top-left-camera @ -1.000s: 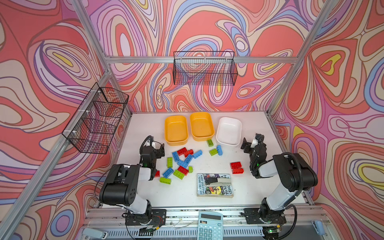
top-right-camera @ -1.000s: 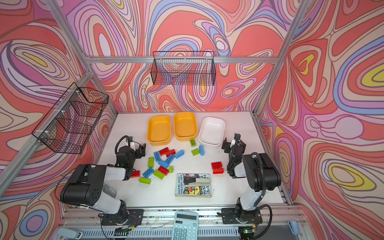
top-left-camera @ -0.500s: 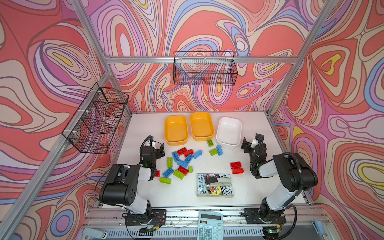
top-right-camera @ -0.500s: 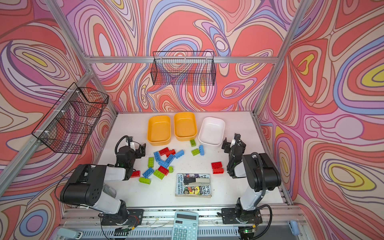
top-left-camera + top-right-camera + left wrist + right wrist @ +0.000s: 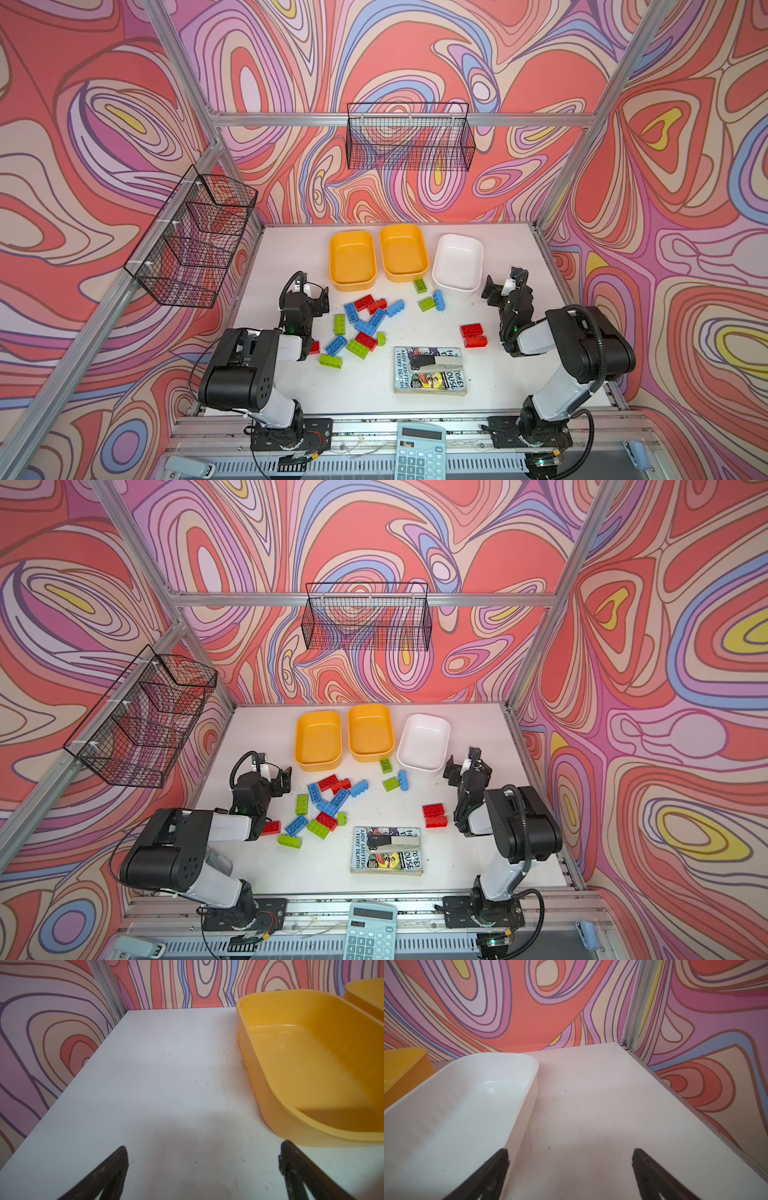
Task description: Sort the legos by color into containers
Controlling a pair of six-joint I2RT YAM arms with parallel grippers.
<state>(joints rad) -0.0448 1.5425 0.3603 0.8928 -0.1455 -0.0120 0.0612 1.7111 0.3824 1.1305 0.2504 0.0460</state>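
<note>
Your left end effector (image 5: 312, 292) is spread and empty, just left of an orange-yellow tub (image 5: 352, 286). The legos (image 5: 376, 319) lie loose on the desk (image 5: 353, 395), in front of the tubs (image 5: 404, 277), none inside. Your right end effector (image 5: 503, 283), also spread and empty, sits beside the white tub (image 5: 455, 286).

Me in a top view: left arm (image 5: 249, 365) at lower left, right arm (image 5: 582, 353) at lower right. Both are chunky black joint housings with white links between. Black cables (image 5: 595, 332) loop off both. My fingers (image 5: 110, 1172) are matte black wedges, kinda scuffed.
</note>
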